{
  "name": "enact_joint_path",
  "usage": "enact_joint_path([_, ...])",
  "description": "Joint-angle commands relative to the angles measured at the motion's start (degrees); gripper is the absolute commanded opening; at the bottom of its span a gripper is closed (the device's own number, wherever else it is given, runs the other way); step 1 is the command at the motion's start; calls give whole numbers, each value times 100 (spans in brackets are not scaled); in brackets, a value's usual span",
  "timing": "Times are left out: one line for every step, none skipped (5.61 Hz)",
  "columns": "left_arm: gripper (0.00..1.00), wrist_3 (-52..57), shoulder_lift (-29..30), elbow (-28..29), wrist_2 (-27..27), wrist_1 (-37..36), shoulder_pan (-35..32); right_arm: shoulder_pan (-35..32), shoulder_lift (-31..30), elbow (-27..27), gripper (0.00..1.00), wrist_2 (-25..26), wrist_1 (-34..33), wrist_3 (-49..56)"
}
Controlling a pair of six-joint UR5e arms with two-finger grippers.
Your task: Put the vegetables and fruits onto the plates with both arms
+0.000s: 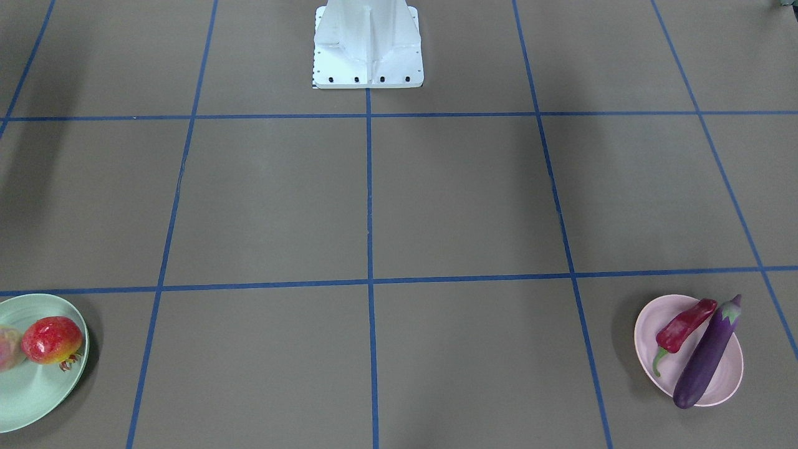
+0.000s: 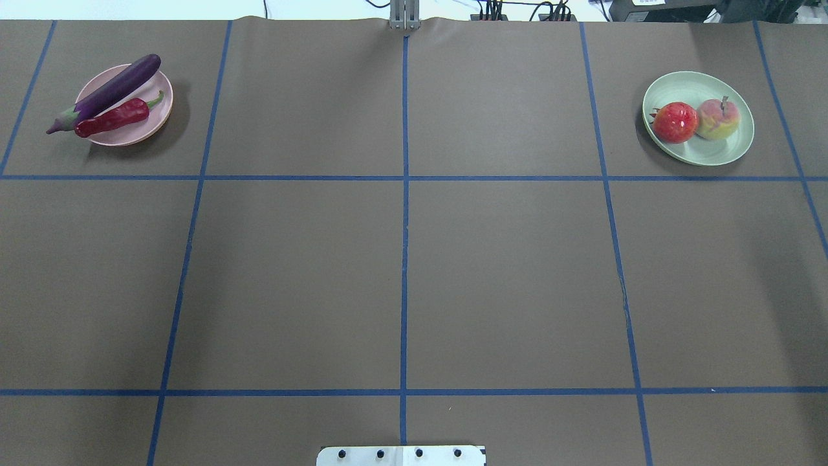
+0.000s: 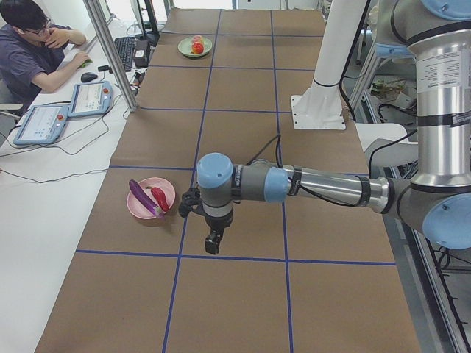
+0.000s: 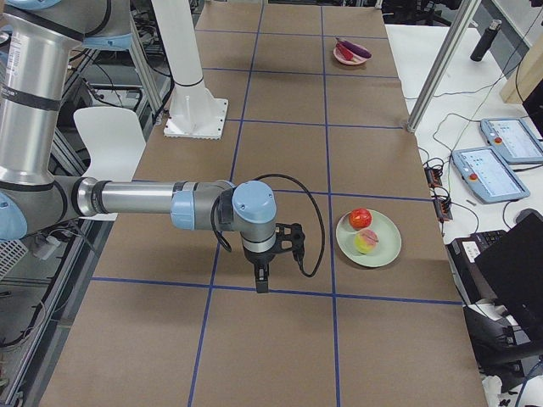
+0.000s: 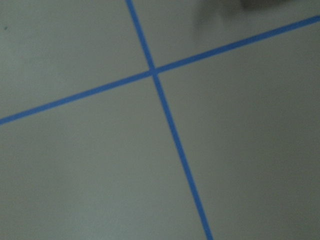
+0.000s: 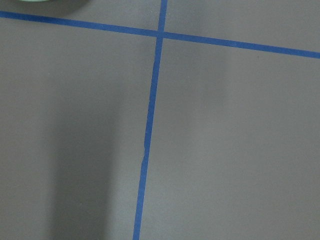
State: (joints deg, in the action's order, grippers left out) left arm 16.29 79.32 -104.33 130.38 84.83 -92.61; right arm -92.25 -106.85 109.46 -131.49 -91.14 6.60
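Eggplant [image 2: 113, 90] and chili [image 2: 116, 118] lay on the pink plate [image 2: 132, 134], pomegranate [image 2: 675, 122] and peach [image 2: 717, 120] on the green plate [image 2: 692, 87]. Left hand [image 3: 213, 241] and right hand [image 4: 262, 276] hung above the tabletop [image 2: 504, 278]; I could not tell their opening.

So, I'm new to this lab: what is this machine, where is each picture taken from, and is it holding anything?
Two robot arms work at a table. Two pictures look down on it, two look along it from the ends, two come from wrist cameras. An eggplant and chili pepper lie on the pink plate; a pomegranate and peach sit on the green plate. The left gripper and right gripper hang over bare table with no food; open or shut, I cannot tell.
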Motion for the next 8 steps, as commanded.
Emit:
enact_joint_path([100,59,-154,63,153,-36,-512,6,-3,5,100,-8,0,0])
enact_joint_path([100,-455,-136,-26,172,-28,-504,6,6,-4,100,-8,0,-9])
enact_joint_path([100,-947,-145,-140,172,33,-495,6,6,5,100,-8,0,-9])
enact_joint_path([100,-961,-145,-115,450,25,-495,6,-3,5,100,-17,0,-9])
enact_joint_path([100,-943,-145,-123,653,43,-495,6,6,-4,100,-26,0,-9])
enact_joint_path([100,-943,-136,-132,655,112,-495,6,-3,-13,100,-43,0,-9])
enact_joint_path([100,-943,-136,-132,664,139,-495,6,-3,-4,100,-52,0,-9])
enact_joint_path([100,-935,-145,-149,673,139,-495,6,-3,-13,100,-43,0,-18])
